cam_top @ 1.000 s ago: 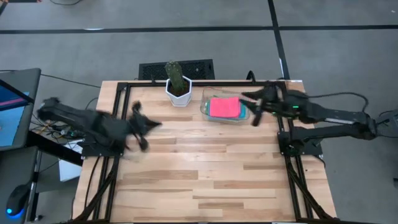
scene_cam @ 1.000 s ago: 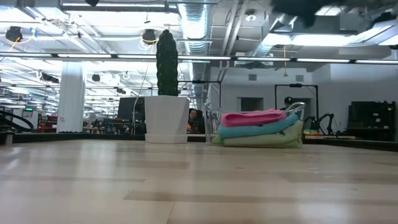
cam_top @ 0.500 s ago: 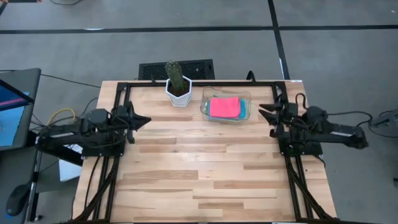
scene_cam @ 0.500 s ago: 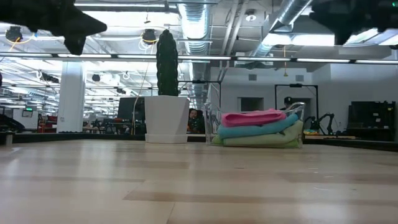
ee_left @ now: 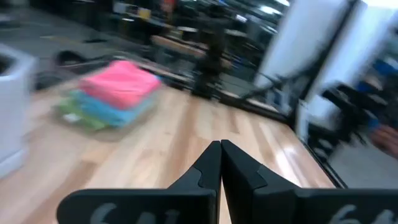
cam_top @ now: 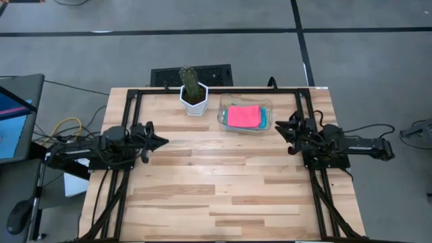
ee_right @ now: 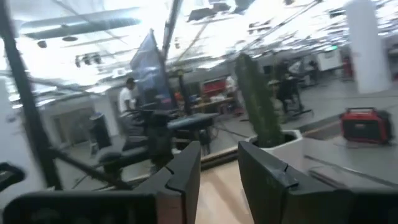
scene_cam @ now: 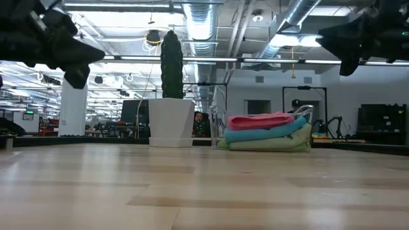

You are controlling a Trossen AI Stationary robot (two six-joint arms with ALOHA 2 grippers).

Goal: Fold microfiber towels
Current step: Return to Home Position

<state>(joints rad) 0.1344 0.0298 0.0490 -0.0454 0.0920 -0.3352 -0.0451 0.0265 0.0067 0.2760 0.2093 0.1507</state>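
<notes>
Parking both arms looks like the step in hand. The folded microfiber towels (scene_cam: 265, 132) sit stacked in the clear plastic tray (cam_top: 221, 116) at the far side of the pale wooden plank surface (cam_top: 223, 189), with hot pink on top, turquoise blue under it and light green lowest. The left end effector (cam_top: 160, 142) hovers by the surface's left edge, fingers pressed together and empty. The right end effector (cam_top: 280, 128) hovers near the right edge, just beside the tray, fingers a narrow gap apart and holding nothing. Next, I judge, each arm need only settle. The middle offers open room, though the right arm should keep off the tray rim.
</notes>
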